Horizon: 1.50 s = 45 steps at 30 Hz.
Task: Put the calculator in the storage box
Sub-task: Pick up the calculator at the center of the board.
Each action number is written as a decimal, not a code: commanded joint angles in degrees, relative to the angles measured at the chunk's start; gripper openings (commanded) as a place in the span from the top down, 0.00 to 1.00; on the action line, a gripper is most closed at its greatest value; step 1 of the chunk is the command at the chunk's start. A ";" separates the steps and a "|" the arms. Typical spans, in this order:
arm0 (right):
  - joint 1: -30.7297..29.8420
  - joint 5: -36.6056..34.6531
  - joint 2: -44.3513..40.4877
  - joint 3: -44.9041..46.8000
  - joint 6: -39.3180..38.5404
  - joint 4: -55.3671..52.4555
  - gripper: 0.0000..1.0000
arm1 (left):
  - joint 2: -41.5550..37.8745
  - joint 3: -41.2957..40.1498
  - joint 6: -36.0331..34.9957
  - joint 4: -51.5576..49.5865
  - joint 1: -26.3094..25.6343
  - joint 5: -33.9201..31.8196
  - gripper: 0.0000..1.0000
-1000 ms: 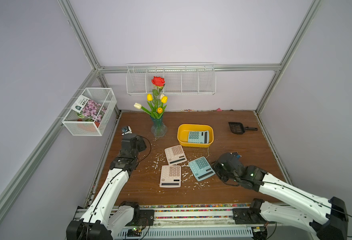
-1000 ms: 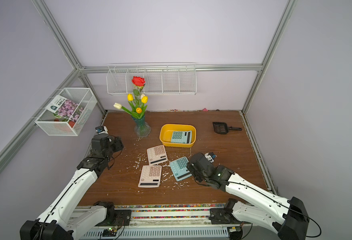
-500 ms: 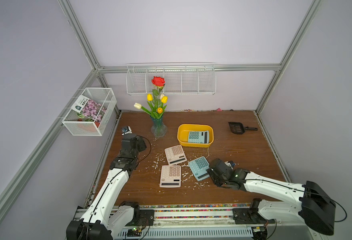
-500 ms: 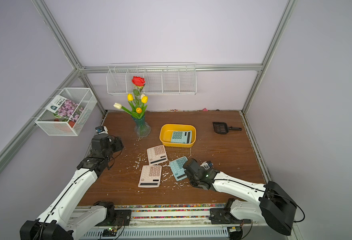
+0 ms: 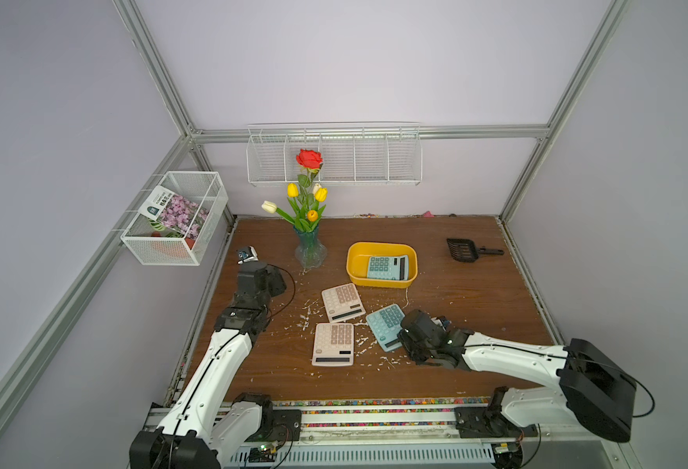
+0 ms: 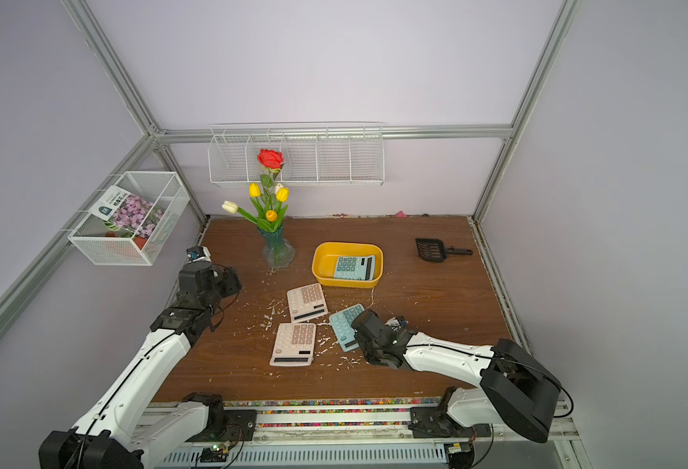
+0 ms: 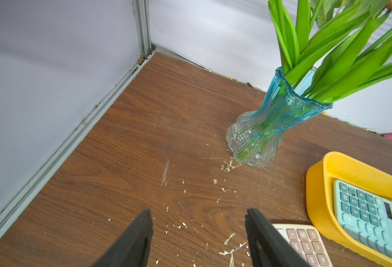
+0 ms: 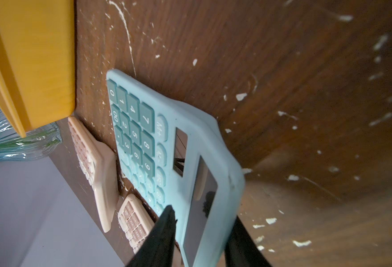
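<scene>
- The left pincer (image 7: 198, 211) is where it was a second ago. It hangs open and empty over the table (image 5: 476, 316), near the glass vase (image 5: 310, 251), and takes no part in this step.
- The two pink calculators (image 5: 342, 302) (image 5: 333, 344) have not shifted. They lie flat among the white scraps, between the vase and the right arm.
- The storage box (image 5: 379, 245) is unmoved, with one blue calculator (image 5: 387, 268) already lying inside it.
- The second blue calculator (image 5: 383, 323) is the one now in hand. It still lies on the table, short of the box and just beside the pink pair. Both top views show it barely turned.
- The change is in the right arm, which has dropped low and pushed forward. A second ago the right pincer (image 8: 203, 213) stood beside the calculator; now it straddles its display end.
- The jaws have narrowed, one finger over the face and the other at the outer edge. Whether they press firmly yet I cannot tell.
- Judged from this, the grasp is nearly made. The lift and the carry to the box remain.
</scene>
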<state>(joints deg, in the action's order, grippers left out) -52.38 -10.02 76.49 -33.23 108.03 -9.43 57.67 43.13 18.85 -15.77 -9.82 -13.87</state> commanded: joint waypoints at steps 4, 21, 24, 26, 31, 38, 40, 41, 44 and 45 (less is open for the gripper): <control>0.09 0.52 2.13 0.70 0.87 3.62 0.67 | -0.23 1.07 0.18 -1.04 -0.27 0.01 0.33; 0.08 -0.77 -0.31 1.76 0.87 3.38 0.78 | -0.29 1.03 0.07 -0.97 -0.27 0.30 0.35; 0.02 -1.35 -1.63 1.72 0.28 2.34 0.80 | -0.27 1.03 0.10 -0.91 -0.28 0.25 0.35; 0.05 -1.99 -2.89 1.67 -0.21 1.53 0.84 | -0.24 0.99 0.06 -0.85 -0.28 0.35 0.35; 0.30 -2.14 -4.79 1.70 -0.89 -0.51 0.90 | -0.02 1.07 0.08 -0.82 -0.28 0.42 0.35; 3.94 2.31 -10.22 0.98 -5.79 -6.80 0.95 | 0.07 1.05 0.06 -0.75 -0.28 0.46 0.36; 6.44 5.34 -12.76 0.39 -8.76 -10.02 0.96 | 0.14 1.05 0.05 -0.73 -0.28 0.75 0.36; 8.03 7.19 -14.09 -0.02 -10.85 -11.32 0.96 | 0.18 1.03 0.13 -0.69 -0.28 0.77 0.36; 12.80 14.93 -16.38 -2.14 -17.03 -15.89 0.97 | 0.46 1.08 0.13 -0.73 -0.28 0.95 0.36; 14.40 17.77 -16.62 -2.96 -18.89 -17.46 0.97 | 0.45 1.05 0.14 -0.80 -0.28 0.85 0.36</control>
<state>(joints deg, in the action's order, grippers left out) -40.86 -0.82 61.54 -33.54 97.51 -21.02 57.89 43.13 18.85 -15.75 -9.82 -13.47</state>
